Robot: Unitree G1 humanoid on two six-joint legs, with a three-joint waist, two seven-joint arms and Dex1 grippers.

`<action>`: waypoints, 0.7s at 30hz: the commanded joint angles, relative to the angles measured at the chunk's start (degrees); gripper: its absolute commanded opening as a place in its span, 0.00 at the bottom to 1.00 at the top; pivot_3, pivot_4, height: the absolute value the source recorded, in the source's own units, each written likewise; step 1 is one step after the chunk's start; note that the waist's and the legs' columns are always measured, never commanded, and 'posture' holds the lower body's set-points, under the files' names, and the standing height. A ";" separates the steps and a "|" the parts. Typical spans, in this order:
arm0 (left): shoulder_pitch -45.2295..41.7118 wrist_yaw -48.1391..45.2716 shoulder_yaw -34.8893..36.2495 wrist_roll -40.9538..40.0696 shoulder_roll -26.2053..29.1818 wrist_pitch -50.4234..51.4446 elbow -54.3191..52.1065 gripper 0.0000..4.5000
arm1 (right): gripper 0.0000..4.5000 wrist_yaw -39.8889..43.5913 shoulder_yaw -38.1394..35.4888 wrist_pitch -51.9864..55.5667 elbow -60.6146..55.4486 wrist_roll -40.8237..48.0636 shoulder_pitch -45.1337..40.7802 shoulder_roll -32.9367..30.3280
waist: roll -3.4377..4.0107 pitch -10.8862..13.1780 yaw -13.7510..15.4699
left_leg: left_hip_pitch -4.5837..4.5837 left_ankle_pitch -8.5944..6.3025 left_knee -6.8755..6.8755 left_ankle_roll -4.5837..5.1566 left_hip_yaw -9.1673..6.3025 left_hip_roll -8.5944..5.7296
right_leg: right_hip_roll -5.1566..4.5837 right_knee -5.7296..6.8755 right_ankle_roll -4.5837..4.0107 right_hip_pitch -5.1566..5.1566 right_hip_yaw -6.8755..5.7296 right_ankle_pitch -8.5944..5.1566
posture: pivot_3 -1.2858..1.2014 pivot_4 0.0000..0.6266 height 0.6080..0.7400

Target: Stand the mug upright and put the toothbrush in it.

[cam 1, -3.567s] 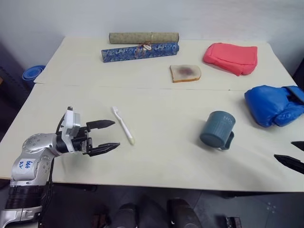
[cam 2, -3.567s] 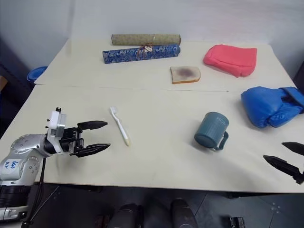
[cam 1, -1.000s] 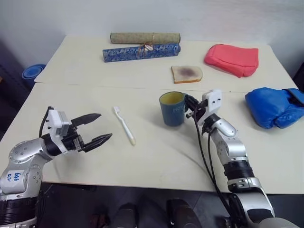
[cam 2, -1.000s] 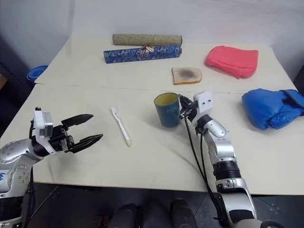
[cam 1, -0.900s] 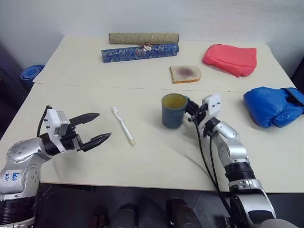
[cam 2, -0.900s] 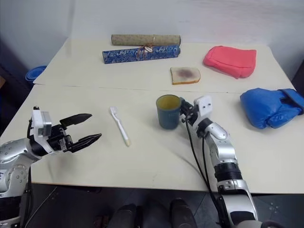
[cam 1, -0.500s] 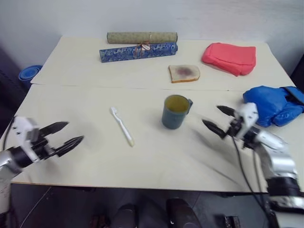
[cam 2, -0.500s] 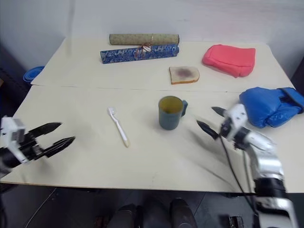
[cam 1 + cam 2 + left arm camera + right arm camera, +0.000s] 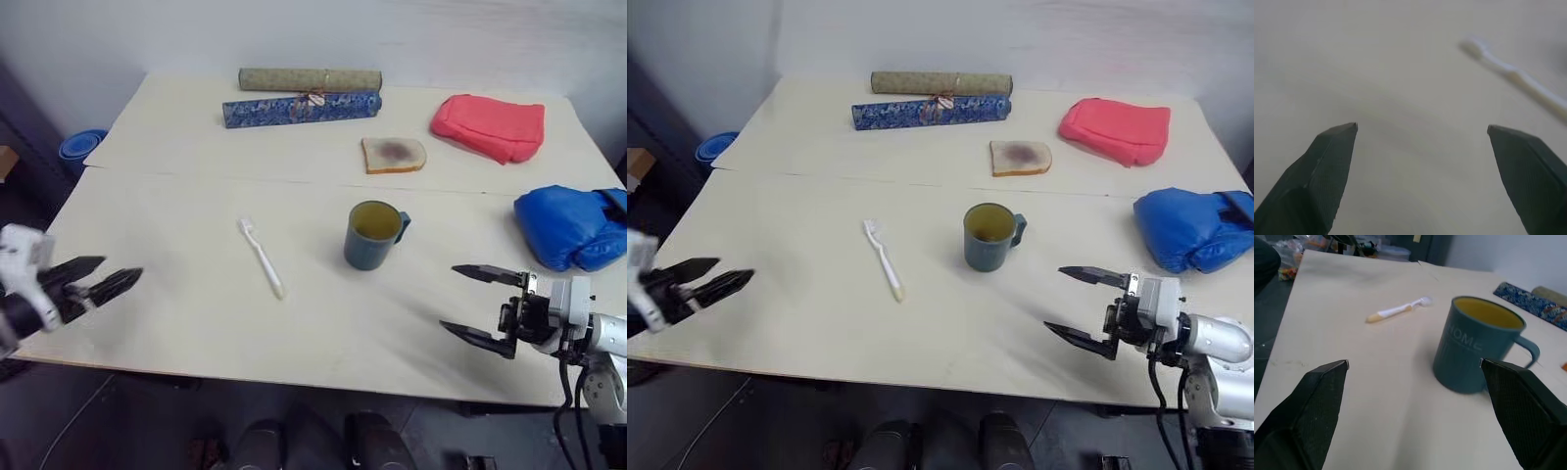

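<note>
Mug (image 9: pixel 373 235) upright on table (image 9: pixel 176 294); toothbrush (image 9: pixel 262 258) lies flat beside it

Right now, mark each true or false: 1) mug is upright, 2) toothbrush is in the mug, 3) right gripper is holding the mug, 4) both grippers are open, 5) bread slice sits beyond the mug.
1) True. The mug stands upright on the table, opening up.
2) False. The toothbrush lies flat on the table, apart from the mug on its left.
3) False. The right gripper hangs near the table's front edge, well clear of the mug and empty.
4) True. The left gripper and the right gripper both have their jaws spread, nothing between them.
5) True. The bread slice lies farther back on the table than the mug.
</note>
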 commanded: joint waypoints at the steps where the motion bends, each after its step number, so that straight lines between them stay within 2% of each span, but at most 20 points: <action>1: -11.59 10.97 -3.47 -6.30 -4.57 18.25 -4.77 1.00 | 0.99 -1.12 0.08 0.62 -8.82 4.44 0.28 1.42 | 0.03 -0.01 0.17 | -0.02 0.01 0.03 -0.02 -0.01 -0.01 | 0.03 0.12 0.00 -0.02 -0.03 0.00 | 0.52 0.24 1.00; 3: -18.98 17.02 -4.42 -4.76 -9.97 28.43 -5.57 1.00 | 0.99 -2.01 0.91 2.11 -11.56 5.53 0.19 1.80 | 0.03 -0.02 0.39 | -0.06 0.03 0.11 -0.04 -0.02 -0.03 | 0.10 0.21 0.01 -0.02 -0.10 0.00 | 0.52 0.24 1.00; 5: -22.93 23.54 -7.60 -3.98 -14.77 31.72 -6.12 1.00 | 0.99 -1.91 1.74 2.34 -12.45 5.02 -0.24 1.70 | -0.04 -0.03 0.37 | -0.08 0.03 0.22 -0.04 0.00 -0.06 | 0.15 0.31 0.02 -0.03 -0.12 0.01 | 0.52 0.24 1.00; 9: -25.37 30.71 -13.39 -4.36 -19.28 31.91 -5.83 1.00 | 0.99 -2.46 2.23 2.01 -11.77 3.85 -0.84 1.95 | -0.11 -0.01 -0.10 | -0.08 0.05 0.29 -0.06 0.01 -0.06 | 0.17 0.36 0.02 -0.06 -0.04 0.01 | 0.52 0.24 1.00; 12: -28.18 35.37 -16.58 0.27 -25.74 31.91 -2.73 1.00 | 0.99 -3.17 2.57 1.87 -11.77 3.10 -0.70 2.29 | -0.14 0.01 0.47 | -0.09 0.09 0.48 -0.12 -0.03 -0.05 | 0.18 0.29 0.02 -0.04 -0.08 0.01 | 0.52 0.24 1.00; 15: -29.77 37.23 -25.31 2.03 -25.80 31.91 1.67 1.00 | 0.99 -4.07 2.61 2.14 -12.33 2.85 -0.07 2.78 | -0.13 0.01 0.85 | -0.07 0.09 0.66 -0.12 -0.04 -0.06 | 0.21 0.18 0.02 0.05 -0.07 0.01 | 0.52 0.24 1.00; 20: -32.35 38.22 -25.94 8.45 -32.76 31.38 8.45 1.00 | 0.99 -5.35 1.96 2.49 -13.97 3.24 2.54 3.24 | 0.12 -0.14 1.65 | 0.06 0.09 0.71 -0.11 -0.16 -0.17 | 0.15 0.16 0.02 0.29 -0.21 0.01 | 0.52 0.24 1.00; 21: -32.72 37.97 -26.79 9.75 -33.04 30.78 9.66 0.96 | 1.00 -5.85 1.69 2.75 -14.36 3.50 3.04 3.28 | 0.12 -0.15 1.89 | 0.07 0.08 0.73 -0.11 -0.18 -0.18 | 0.16 0.13 0.03 0.35 -0.25 0.01 | 0.52 0.24 1.00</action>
